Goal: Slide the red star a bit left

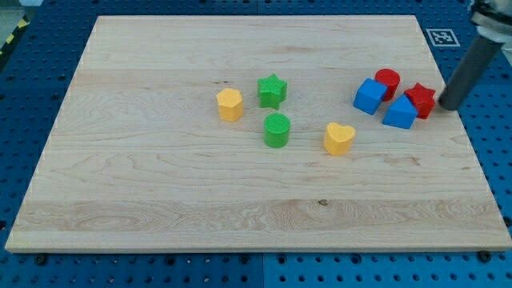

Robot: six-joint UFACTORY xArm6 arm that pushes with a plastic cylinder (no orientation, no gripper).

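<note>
The red star sits near the board's right edge, and my tip stands just to its right, close beside it and perhaps touching; I cannot tell which. There are no jaws to speak of, since the arm ends in a bare rod that holds nothing. So the star lies to the view's left of my tip, which is the side a leftward push needs. The star is crowded, though: a blue block touches it at lower left, a red cylinder lies at upper left, and a second blue block is beyond those. I judge a push would shove these neighbours along too. Further left, well apart, stand a yellow heart, a green cylinder, a green star and a yellow block.
</note>
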